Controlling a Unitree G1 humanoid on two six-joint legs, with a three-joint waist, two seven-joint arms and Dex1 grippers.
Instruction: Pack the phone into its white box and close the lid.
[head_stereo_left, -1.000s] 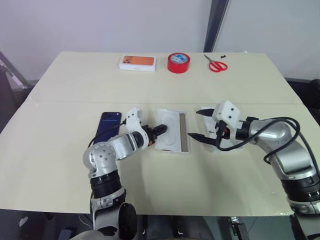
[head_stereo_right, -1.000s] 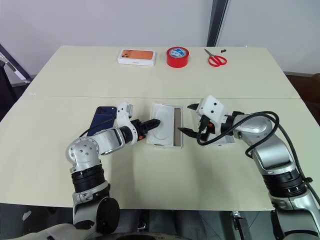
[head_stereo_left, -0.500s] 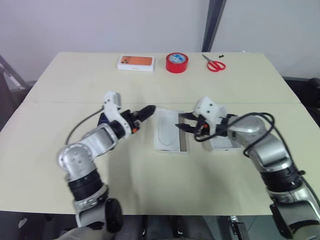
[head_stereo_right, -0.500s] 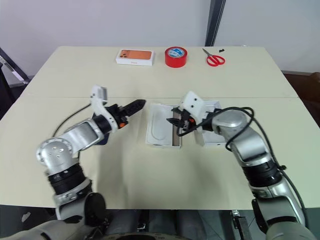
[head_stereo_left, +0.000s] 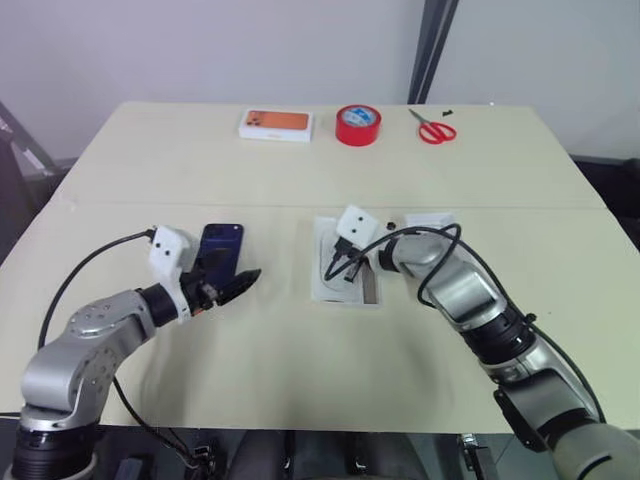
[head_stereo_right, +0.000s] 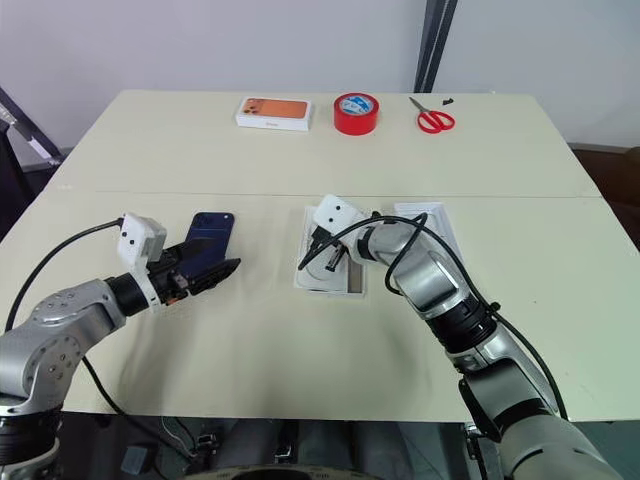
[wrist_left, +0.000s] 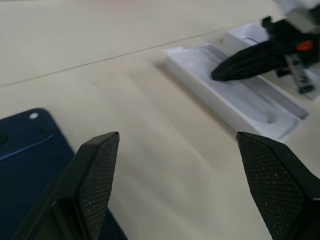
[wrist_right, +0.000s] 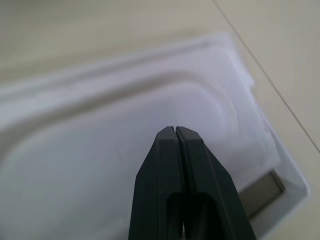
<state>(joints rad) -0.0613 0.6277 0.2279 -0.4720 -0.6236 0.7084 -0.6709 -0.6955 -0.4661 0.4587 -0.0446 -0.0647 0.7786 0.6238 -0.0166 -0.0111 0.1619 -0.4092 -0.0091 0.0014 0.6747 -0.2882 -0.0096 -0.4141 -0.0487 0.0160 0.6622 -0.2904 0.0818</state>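
While the right gripper (head_stereo_right: 322, 262) sits with its two black fingers pressed flat together, nothing between them, its tips are down over the white insert (head_stereo_left: 335, 270) with the rounded recess, which lies in the white box (head_stereo_left: 345, 298) at table centre. Contact with the insert is unlikely, but can't confirm from the right wrist view. A strip of brownish floor shows along the box's right side, beside the insert.

Left gripper (head_stereo_left: 238, 284) is spread wide and empty, hovering at the near left, tips pointing right toward the box. The phone (head_stereo_left: 219, 249) lies flat on the table (head_stereo_left: 300, 370) just behind and left of that gripper, dark blue, well apart from the box, not packed.

The lid (head_stereo_right: 432, 222) lies to the right of the box, partly hidden behind the right arm, open face up as far as I can tell.

Far edge of the table, left to right: white carton with orange phone print (head_stereo_left: 276, 124), red tape roll (head_stereo_left: 357, 125), red scissors (head_stereo_left: 432, 128).
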